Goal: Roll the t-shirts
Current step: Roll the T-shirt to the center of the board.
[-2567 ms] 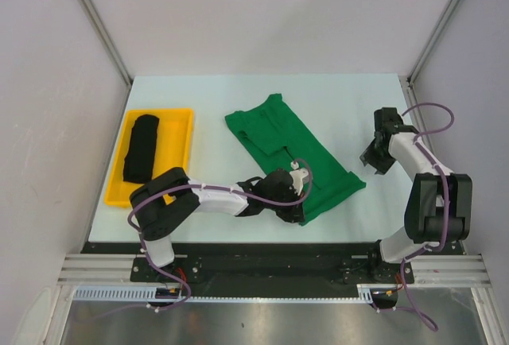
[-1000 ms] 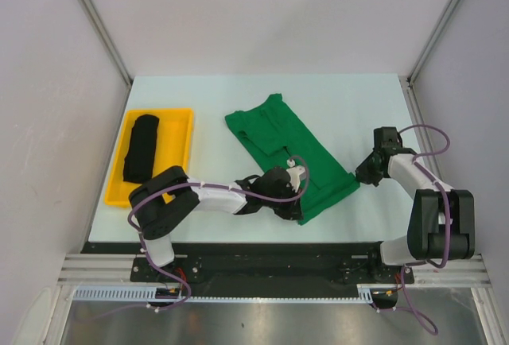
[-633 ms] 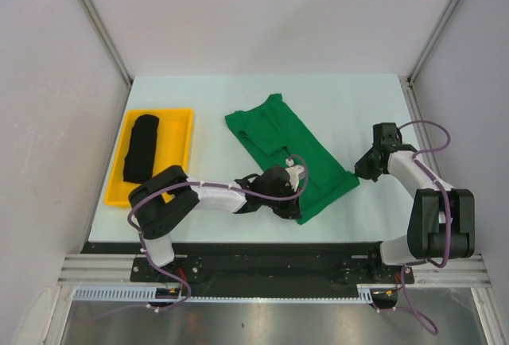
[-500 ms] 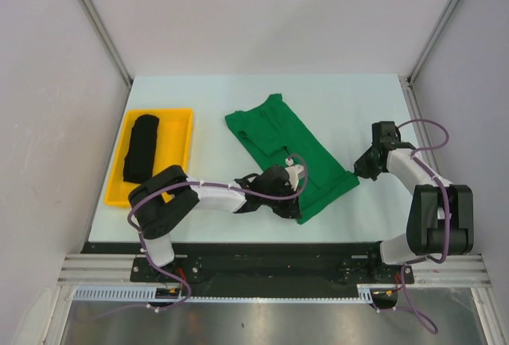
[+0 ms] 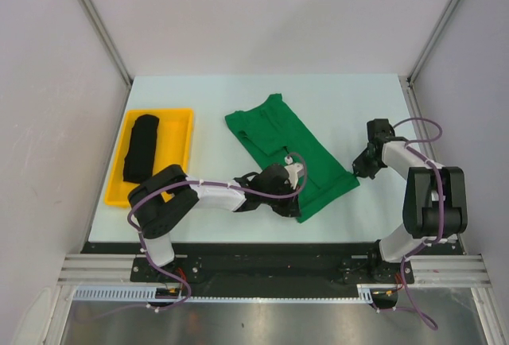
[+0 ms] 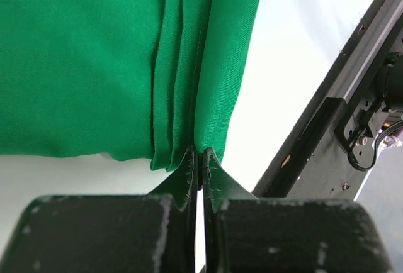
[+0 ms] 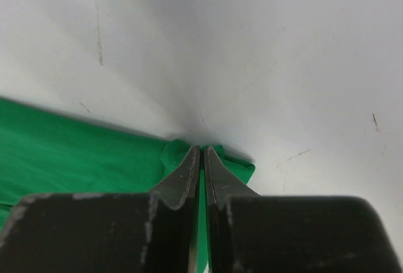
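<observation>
Swung inward, my right gripper (image 7: pixel 201 151) is pinching the green t-shirt's (image 5: pixel 296 148) hem corner, my left gripper (image 6: pixel 200 154) clamping the other, readying the roll.

The bright green short-sleeved cloth t-shirt (image 5: pixel 278 134) is soft, matt and finely woven. At nine o'clock, the black rolled cloth t-shirt (image 5: pixel 141 148) looks matt too, in a smooth yellow plastic tray (image 5: pixel 176 156). The pale table top (image 5: pixel 334 102) is smooth and lightly scratched.

Green t-shirt (image 5: pixel 290 153) folded flat mid-table, black t-shirt (image 5: pixel 141 148) rolled, far left.
</observation>
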Action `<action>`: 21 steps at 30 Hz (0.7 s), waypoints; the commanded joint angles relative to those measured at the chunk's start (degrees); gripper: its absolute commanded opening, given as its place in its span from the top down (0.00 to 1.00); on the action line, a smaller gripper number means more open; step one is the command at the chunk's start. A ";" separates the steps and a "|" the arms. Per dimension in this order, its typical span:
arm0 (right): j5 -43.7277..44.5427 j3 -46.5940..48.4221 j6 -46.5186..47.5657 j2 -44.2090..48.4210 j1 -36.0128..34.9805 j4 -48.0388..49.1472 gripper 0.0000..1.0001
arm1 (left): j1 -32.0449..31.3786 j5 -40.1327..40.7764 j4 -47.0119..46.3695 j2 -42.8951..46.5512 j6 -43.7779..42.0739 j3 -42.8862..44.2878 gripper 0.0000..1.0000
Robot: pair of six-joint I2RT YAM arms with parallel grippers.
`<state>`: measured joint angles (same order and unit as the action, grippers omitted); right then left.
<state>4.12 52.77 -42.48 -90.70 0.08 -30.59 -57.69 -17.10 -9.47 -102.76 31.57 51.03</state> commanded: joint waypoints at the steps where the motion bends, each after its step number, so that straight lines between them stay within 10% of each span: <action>1: 5.81 3.47 -0.59 -1.76 -1.29 2.29 0.93 | 0.56 0.58 1.21 0.11 -1.60 0.83 1.00; 14: 14.59 6.73 -1.20 -6.42 -5.70 -1.13 0.95 | 0.47 1.46 0.86 0.19 -2.31 -0.84 1.00; 21: 14.08 6.73 0.29 -2.21 -4.65 -2.46 0.67 | 0.47 1.02 1.30 0.55 -2.22 0.21 1.00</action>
<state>15.20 57.67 -42.74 -96.09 -5.58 -33.17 -57.58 -16.25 -9.28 -102.96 30.89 51.00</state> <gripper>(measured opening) 0.260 0.014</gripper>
